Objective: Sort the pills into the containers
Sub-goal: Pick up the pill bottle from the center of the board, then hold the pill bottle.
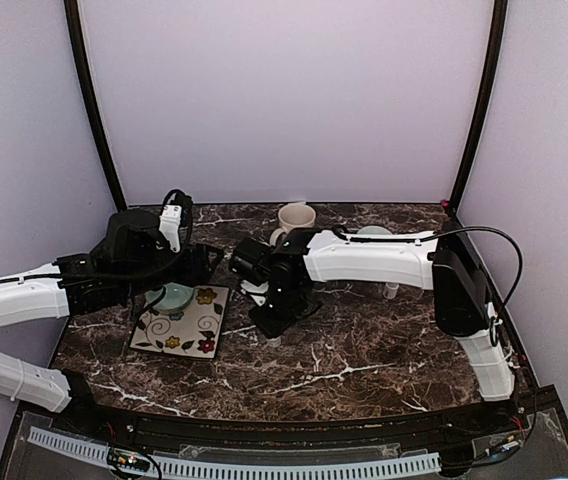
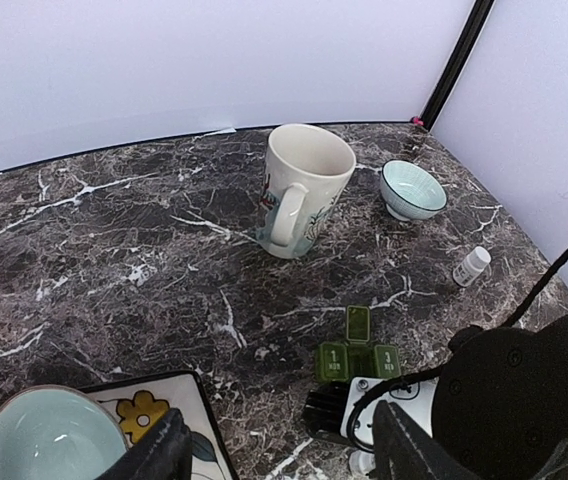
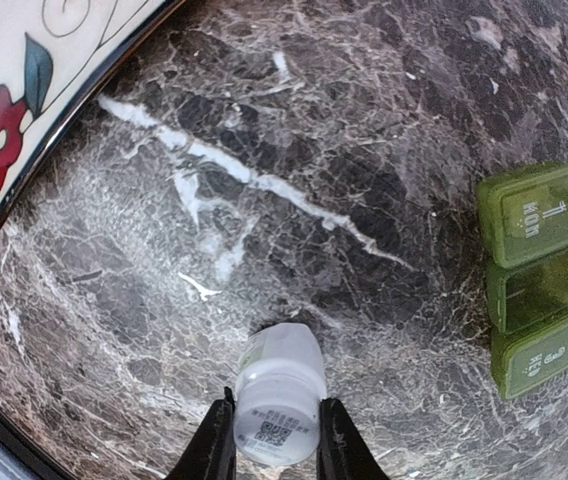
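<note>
Your right tool (image 3: 276, 440) is narrow, clamping a white bottle (image 3: 279, 385) on the counter (image 3: 264, 200). The pill box (image 3: 529, 280) sits apart at the bottle's 2 o'clock, its middle lid raised. Your left tool (image 2: 279, 445) is spread wide and holds nothing, above the plate (image 2: 199, 420).

mug (image 2: 304, 190) behind pill box (image 2: 359, 357); bowl (image 2: 412, 188) right of mug; plate (image 1: 199, 325) left, second bowl (image 2: 49, 440) on it

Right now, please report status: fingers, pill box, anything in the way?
Left fingers open, empty. Right fingers gripping small white plastic bottle, standing upright. Dark green plastic pill box: middle lid open. Nothing between them.
</note>
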Robot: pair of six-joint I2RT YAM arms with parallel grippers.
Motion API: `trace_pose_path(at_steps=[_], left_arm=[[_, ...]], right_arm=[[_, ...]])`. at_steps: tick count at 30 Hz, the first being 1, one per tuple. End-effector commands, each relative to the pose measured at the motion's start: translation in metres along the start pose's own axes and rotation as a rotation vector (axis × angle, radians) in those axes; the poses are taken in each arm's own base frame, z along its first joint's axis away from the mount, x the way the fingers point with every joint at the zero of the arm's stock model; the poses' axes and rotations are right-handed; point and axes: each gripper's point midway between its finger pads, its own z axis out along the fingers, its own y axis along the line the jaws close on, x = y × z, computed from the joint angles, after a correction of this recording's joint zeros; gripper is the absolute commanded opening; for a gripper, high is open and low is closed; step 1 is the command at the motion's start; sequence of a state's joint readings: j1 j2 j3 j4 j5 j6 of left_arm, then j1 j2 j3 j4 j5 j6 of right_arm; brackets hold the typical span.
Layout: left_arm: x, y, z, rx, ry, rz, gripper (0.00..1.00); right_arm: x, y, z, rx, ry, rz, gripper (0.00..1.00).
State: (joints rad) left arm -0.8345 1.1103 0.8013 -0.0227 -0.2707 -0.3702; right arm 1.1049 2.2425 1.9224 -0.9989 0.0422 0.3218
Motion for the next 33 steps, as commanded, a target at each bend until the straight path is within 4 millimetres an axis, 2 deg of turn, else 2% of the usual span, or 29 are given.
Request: trace_pose_path(at_steps=[1, 5, 10, 11, 15, 21, 24, 25, 28, 33], left_arm=[[0.0, 0.001, -0.001, -0.005, -0.015, -0.001, 0.63], [0.0, 0.0, 0.0, -0.002, -0.013, -0.003, 0.64], [-0.001, -0.009, 0.006, 0.033, 0.002, -0.01, 0.64], [0.0, -0.013, 0.008, 0.052, 0.01, -0.008, 0.64], [-0.001, -0.033, 0.017, 0.139, 0.034, -0.01, 0.64], [-0.006, -0.067, 0.022, 0.318, 0.046, -0.024, 0.64], [-0.01, -0.086, 0.022, 0.429, 0.048, -0.041, 0.64], [-0.012, -0.093, 0.021, 0.476, 0.047, -0.051, 0.64], [-0.019, -0.106, 0.02, 0.592, 0.046, -0.109, 0.64], [-0.029, -0.113, 0.013, 0.735, 0.036, -0.198, 0.64]], right_arm=[[-0.002, -0.003, 0.001, 0.003, 0.009, 0.006, 0.14], [-0.006, -0.01, -0.014, 0.009, -0.036, 0.027, 0.1], [-0.016, -0.025, -0.052, -0.081, -0.161, 0.123, 0.0], [-0.019, -0.028, -0.065, -0.106, -0.202, 0.141, 0.0], [-0.023, -0.041, -0.099, -0.191, -0.316, 0.198, 0.0], [-0.028, -0.049, -0.152, -0.371, -0.48, 0.261, 0.0], [-0.027, -0.049, -0.171, -0.482, -0.536, 0.288, 0.0], [-0.026, -0.05, -0.172, -0.516, -0.539, 0.305, 0.0], [-0.023, -0.05, -0.198, -0.609, -0.604, 0.311, 0.0], [-0.018, -0.051, -0.216, -0.711, -0.648, 0.318, 0.0]])
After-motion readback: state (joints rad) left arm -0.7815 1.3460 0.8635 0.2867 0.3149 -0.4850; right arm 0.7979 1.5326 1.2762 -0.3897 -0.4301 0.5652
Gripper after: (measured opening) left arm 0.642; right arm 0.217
